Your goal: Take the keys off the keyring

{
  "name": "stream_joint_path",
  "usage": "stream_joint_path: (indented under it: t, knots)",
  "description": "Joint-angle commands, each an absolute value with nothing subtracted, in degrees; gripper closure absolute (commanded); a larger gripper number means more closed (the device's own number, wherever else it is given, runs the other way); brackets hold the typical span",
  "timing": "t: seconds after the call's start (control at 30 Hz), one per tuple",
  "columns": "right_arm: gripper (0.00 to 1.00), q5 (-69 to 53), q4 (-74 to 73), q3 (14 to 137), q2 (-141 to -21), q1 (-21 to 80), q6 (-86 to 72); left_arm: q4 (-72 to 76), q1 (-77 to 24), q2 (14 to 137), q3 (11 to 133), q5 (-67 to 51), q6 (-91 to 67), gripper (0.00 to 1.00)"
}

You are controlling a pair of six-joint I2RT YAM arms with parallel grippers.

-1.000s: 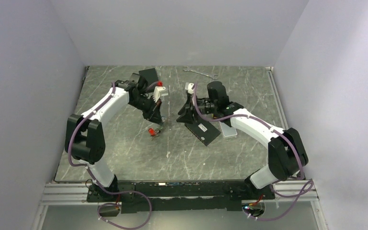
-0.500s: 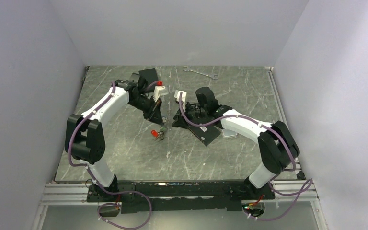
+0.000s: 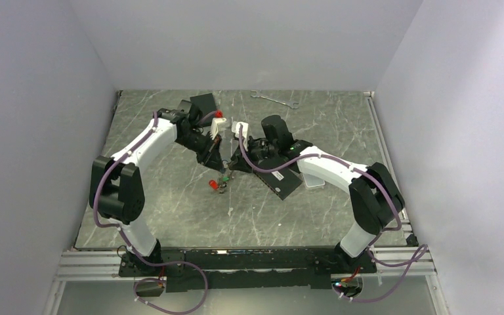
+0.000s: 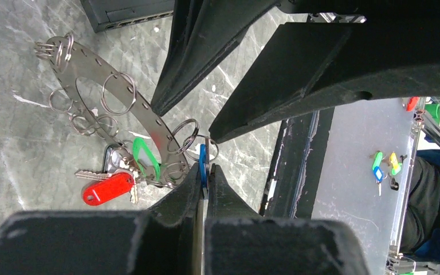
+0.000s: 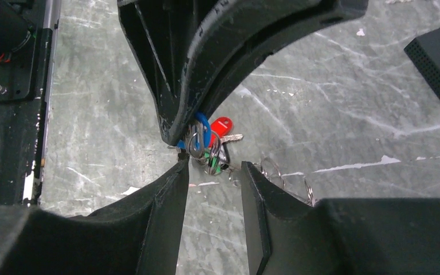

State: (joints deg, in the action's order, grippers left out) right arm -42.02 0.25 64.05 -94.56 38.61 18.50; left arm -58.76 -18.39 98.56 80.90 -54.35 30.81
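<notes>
The keyring [image 4: 149, 117] is a flat grey metal loop with holes and small split rings, hanging over the table. A red tag [image 4: 109, 188] and a green tag [image 4: 145, 156] dangle from its lower end with silver keys. My left gripper [image 4: 205, 172] is shut on a blue tag [image 4: 202, 160] clipped to a split ring. In the right wrist view my right gripper [image 5: 213, 166] is open, its tips just short of the key cluster: the blue tag [image 5: 203, 127], red tag [image 5: 221, 125] and green tag [image 5: 212, 156]. From the top, both grippers meet above the keys [image 3: 217, 184].
A flat black box [image 3: 281, 180] lies under the right arm, with a pale flat piece [image 3: 313, 180] beside it. Another black box [image 3: 203, 103] sits at the back behind the left arm. A silver wrench [image 3: 275, 100] lies at the far edge.
My right gripper has moved left, up to the left gripper and the hanging keys. The key cluster has shifted slightly right. The left arm has hardly moved.
</notes>
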Motion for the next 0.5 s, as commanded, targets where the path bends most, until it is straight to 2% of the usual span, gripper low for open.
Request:
stream_joint_path:
  t: [0.0,0.33,0.4,0.47]
  knots:
    - [0.59,-42.51,0.27,67.17,-94.95,39.53,21.10,-59.86,-18.37,98.80,83.57,-58.09,32.00,1.00]
    - [0.69,-42.13,-1.81,67.12,-95.57,39.81,23.46,-60.31,-18.29,98.58,83.80,-58.47,32.33,1.00]
    - [0.74,-41.94,-1.60,66.77,-95.51,39.81,23.71,-60.27,-18.28,98.29,83.76,-58.30,32.36,1.00]
    - [0.83,-41.69,-1.39,66.56,-95.48,39.81,23.75,-60.14,-18.20,97.97,83.63,-57.98,32.34,1.00]
